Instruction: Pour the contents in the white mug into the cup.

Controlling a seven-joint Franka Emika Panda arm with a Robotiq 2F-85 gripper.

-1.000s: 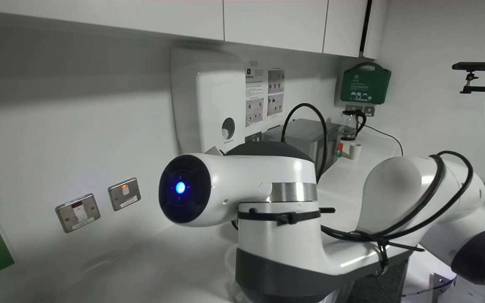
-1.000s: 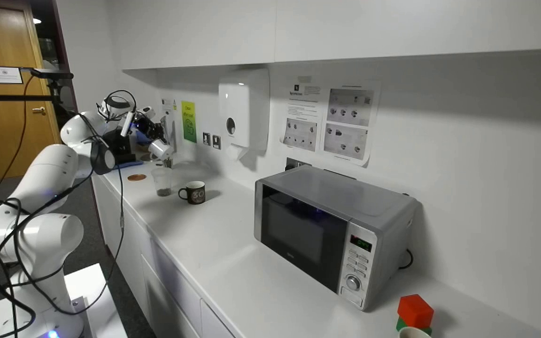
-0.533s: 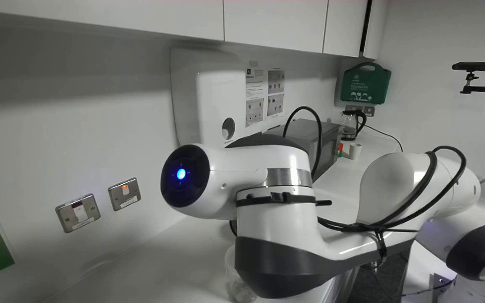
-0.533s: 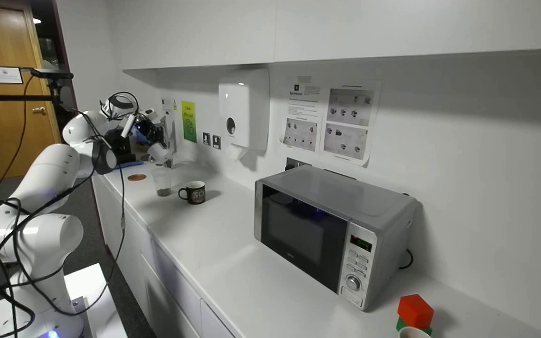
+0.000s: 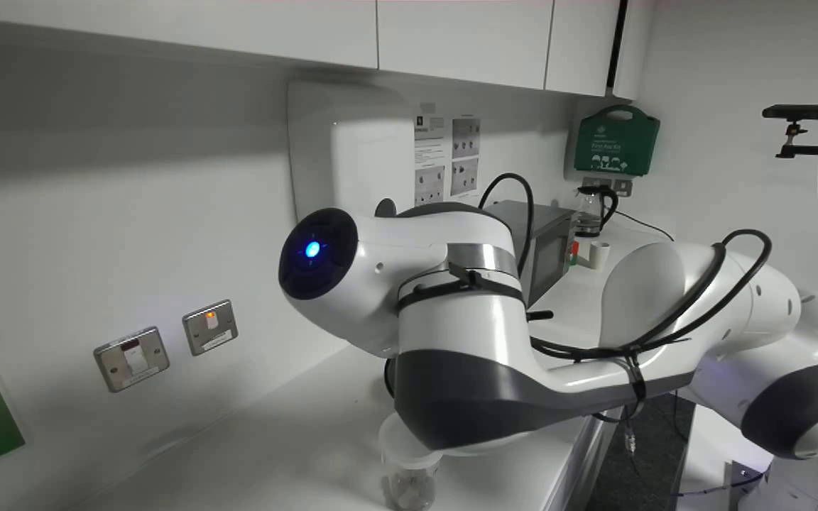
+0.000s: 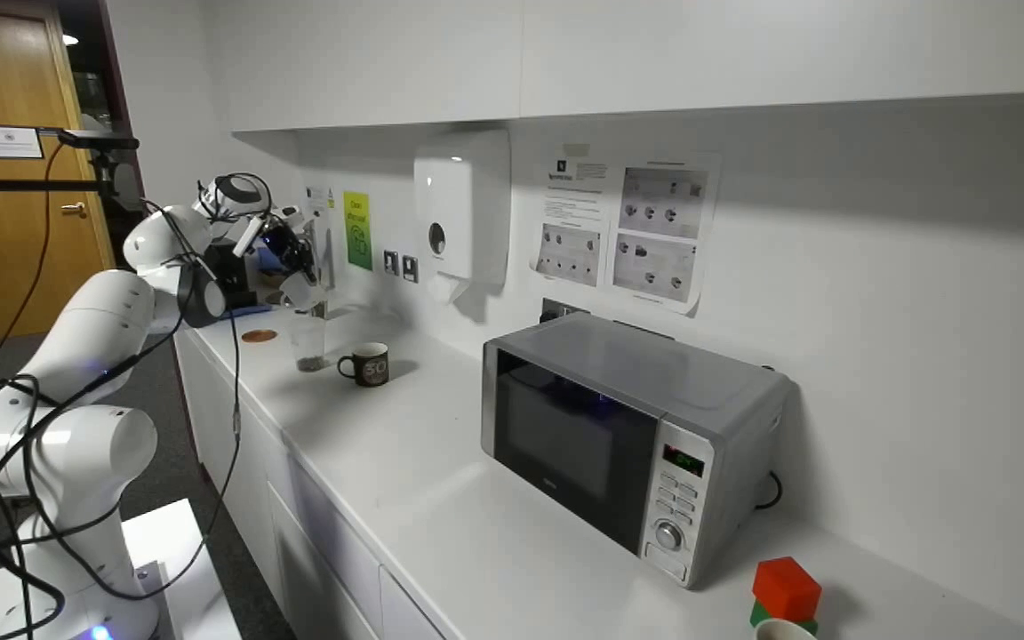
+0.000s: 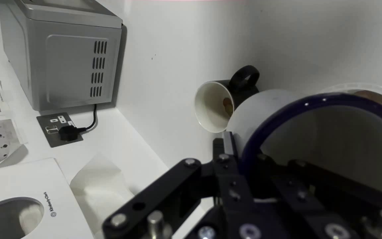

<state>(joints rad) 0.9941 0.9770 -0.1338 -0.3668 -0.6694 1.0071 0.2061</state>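
Observation:
The white mug (image 7: 267, 106), which has a dark blue rim, hangs tilted in my gripper (image 7: 245, 152). One finger (image 7: 229, 142) presses on its outside near the rim; the other is mostly hidden within the mouth. The mug's inside is in shadow, so I cannot tell what it holds. Directly below the mug (image 6: 301, 290) in an exterior view stands the translucent cup (image 6: 308, 342), upright, with something dark at its bottom. The cup (image 5: 409, 461) also shows low in an exterior view, partly behind my arm. Only part of the cup's rim (image 7: 353, 85) shows in the wrist view.
A black mug (image 6: 372, 366) stands beside the cup. Farther along the counter are a microwave (image 6: 619, 444), a red block (image 6: 786, 588) and a white vessel (image 5: 598, 255). The towel dispenser (image 6: 463, 209) juts from the wall. A brown disc (image 6: 259, 336) lies near the counter's front edge.
The wrist has rolled, tilting the mug further above the cup. More of the cup shows below the arm. The grip on the mug has stayed the same.

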